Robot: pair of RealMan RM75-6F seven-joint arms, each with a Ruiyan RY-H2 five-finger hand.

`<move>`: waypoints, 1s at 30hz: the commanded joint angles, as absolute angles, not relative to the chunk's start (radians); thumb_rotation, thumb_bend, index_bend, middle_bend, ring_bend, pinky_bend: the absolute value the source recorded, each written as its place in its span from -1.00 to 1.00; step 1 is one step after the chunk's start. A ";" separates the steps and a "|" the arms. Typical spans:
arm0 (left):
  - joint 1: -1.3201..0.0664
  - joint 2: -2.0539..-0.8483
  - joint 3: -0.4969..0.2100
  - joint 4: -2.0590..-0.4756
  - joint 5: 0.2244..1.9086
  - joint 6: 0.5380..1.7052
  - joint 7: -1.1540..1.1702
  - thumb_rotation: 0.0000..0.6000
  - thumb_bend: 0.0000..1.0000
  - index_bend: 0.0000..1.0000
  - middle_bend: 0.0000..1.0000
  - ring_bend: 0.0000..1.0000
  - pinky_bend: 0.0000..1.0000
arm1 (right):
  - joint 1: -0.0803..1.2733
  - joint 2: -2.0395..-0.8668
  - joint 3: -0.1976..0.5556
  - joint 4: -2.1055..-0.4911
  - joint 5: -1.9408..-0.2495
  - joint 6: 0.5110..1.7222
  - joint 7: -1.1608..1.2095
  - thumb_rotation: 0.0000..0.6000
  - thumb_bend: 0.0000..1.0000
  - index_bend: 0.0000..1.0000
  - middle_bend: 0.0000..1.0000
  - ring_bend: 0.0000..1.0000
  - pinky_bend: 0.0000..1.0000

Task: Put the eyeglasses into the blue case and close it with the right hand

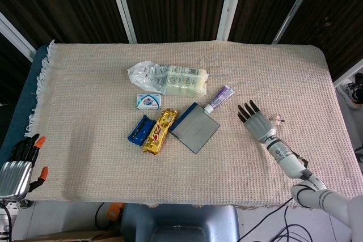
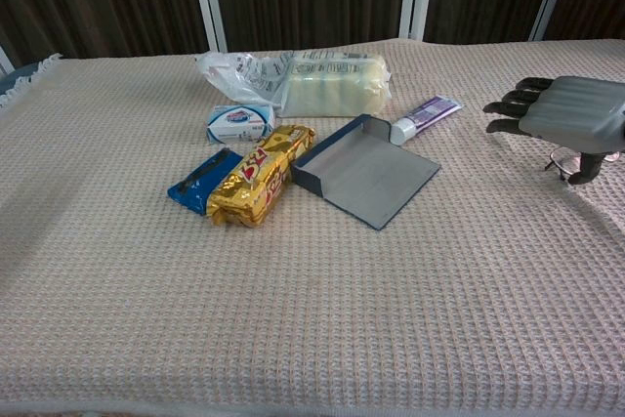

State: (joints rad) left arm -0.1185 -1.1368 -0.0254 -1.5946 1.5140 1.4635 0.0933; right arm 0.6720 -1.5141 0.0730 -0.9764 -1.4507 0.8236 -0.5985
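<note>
The blue case point(image 1: 194, 127) lies open in the middle of the cloth, grey inside up, also clear in the chest view point(image 2: 366, 173). The thin-framed eyeglasses point(image 1: 276, 119) are low over the cloth to its right; the chest view shows part of them point(image 2: 562, 157) under my right hand. My right hand point(image 1: 255, 121) point(image 2: 566, 112) hovers palm down, fingers spread and holding the glasses between thumb and palm, right of the case. My left hand point(image 1: 18, 165) hangs off the table's near left corner, fingers apart, holding nothing.
A purple toothpaste tube point(image 1: 220, 98) touches the case's far corner. A gold snack packet point(image 1: 159, 131) and a blue packet point(image 1: 139, 130) lie left of the case. Behind them are a small soap box point(image 1: 148, 101) and a clear bag with a pale pack point(image 1: 170, 79).
</note>
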 commanded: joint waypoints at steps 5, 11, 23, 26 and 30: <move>-0.118 -1.139 -0.027 -1.595 1.512 1.463 0.098 1.00 -0.19 -1.00 -0.97 -0.96 -0.82 | 0.666 -1.464 0.049 -1.006 -1.454 0.822 -0.567 1.00 -0.42 -0.49 -1.00 -1.00 -1.00; -0.118 -1.140 -0.029 -1.597 1.508 1.464 0.104 1.00 -0.19 -1.00 -0.97 -0.96 -0.82 | 0.650 -1.408 0.012 -0.997 -1.482 0.837 -0.526 1.00 -0.42 -0.43 -1.00 -1.00 -1.00; -0.124 -1.151 -0.028 -1.598 1.508 1.453 0.127 1.00 -0.19 -1.00 -0.97 -0.96 -0.82 | 0.651 -1.471 -0.013 -0.846 -1.489 0.800 -0.328 1.00 -0.33 -0.18 -1.00 -1.00 -1.00; -0.125 -1.153 -0.028 -1.598 1.507 1.450 0.131 1.00 -0.19 -1.00 -0.97 -0.96 -0.82 | 0.657 -1.495 -0.023 -0.802 -1.509 0.803 -0.253 1.00 -0.33 -0.08 -1.00 -1.00 -1.00; -0.125 -1.154 -0.028 -1.598 1.505 1.450 0.133 1.00 -0.19 -1.00 -0.97 -0.96 -0.82 | 0.661 -1.514 -0.039 -0.760 -1.544 0.829 -0.194 1.00 -0.28 0.06 -0.97 -1.00 -1.00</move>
